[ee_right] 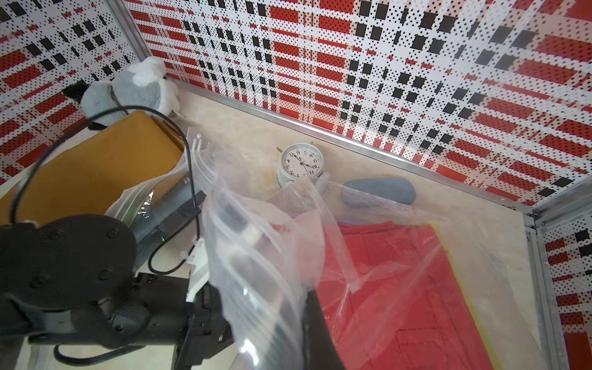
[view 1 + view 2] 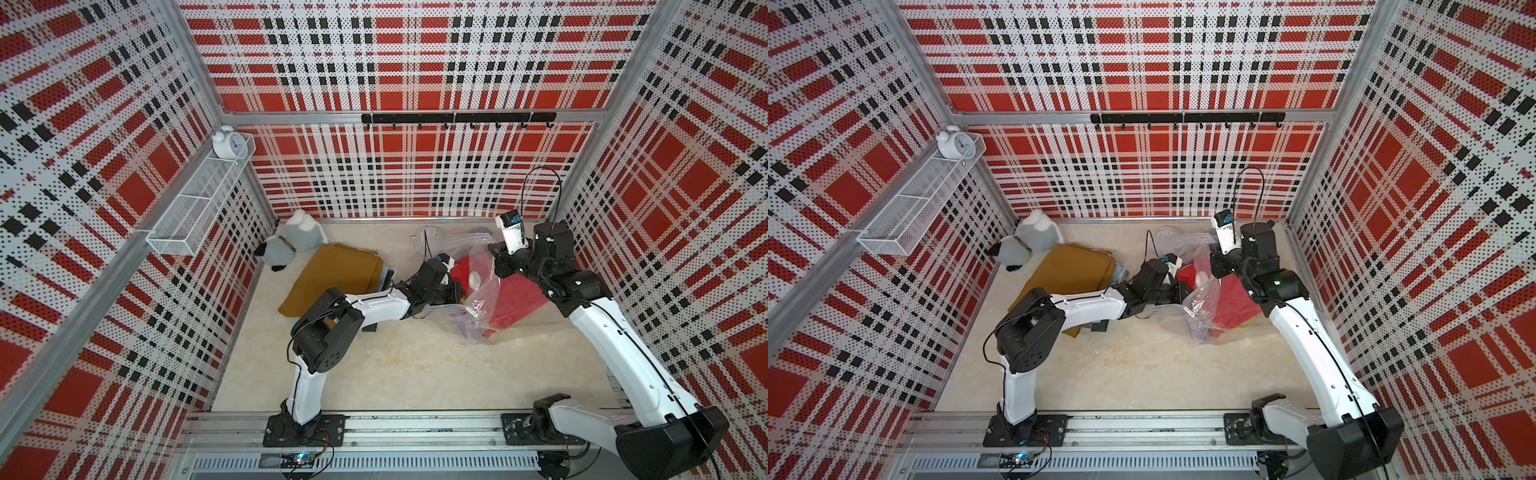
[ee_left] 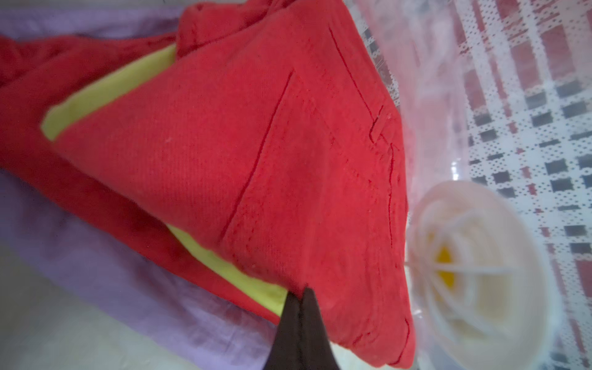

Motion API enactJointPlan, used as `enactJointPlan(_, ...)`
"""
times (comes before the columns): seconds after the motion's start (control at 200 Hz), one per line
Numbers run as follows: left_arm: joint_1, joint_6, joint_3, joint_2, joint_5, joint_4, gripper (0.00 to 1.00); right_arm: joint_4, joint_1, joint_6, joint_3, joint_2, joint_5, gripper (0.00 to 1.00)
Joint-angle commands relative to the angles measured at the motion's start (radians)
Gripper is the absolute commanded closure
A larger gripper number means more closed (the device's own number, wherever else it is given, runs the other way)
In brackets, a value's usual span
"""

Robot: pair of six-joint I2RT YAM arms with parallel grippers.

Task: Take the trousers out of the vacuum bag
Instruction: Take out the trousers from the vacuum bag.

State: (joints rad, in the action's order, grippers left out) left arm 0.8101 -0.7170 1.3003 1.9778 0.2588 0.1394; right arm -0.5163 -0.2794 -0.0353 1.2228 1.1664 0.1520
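Left gripper (image 3: 299,299) is pinching shut on a corner of the red trousers (image 3: 256,160), which are lying inside the bag (image 2: 482,259) on the table (image 2: 395,365). Right gripper (image 1: 309,293) is clamping the bag's film. Cloth looks soft and limp, film slippery. The thick folded edge is probably the best hold.

Veiled by the crinkled vacuum bag (image 2: 478,305) at centre right in both top views: left tool (image 3: 302,293), its grip on the trousers (image 3: 256,160). Blurred at close range: valve cap (image 3: 474,272). Cropped at lower right: right arm (image 2: 665,444).

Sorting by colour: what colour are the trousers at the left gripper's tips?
Red trousers, clearest in the left wrist view.
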Motion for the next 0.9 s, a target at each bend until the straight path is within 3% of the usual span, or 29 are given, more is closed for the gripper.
enactJointPlan(0.0,-0.036,0.050,0.030,-0.084,-0.049,-0.023,1.00,0.044,-0.006,-0.002,-0.005,-0.023,-0.004,1.00)
enactJointPlan(0.235,-0.106,0.084,0.045,-0.135,-0.071,-0.070,1.00,0.048,-0.005,0.000,-0.006,-0.023,-0.004,1.00)
enactJointPlan(0.601,-0.140,0.113,-0.094,-0.217,-0.083,-0.085,0.97,0.056,-0.006,0.002,0.009,0.012,0.010,1.00)
enactJointPlan(0.812,-0.131,0.081,-0.123,-0.185,-0.068,-0.039,0.88,0.056,-0.006,0.001,0.020,0.021,0.012,1.00)
enactJointPlan(0.897,-0.128,0.071,-0.127,-0.173,-0.058,-0.022,0.73,0.056,-0.006,0.000,0.019,0.022,0.013,1.00)
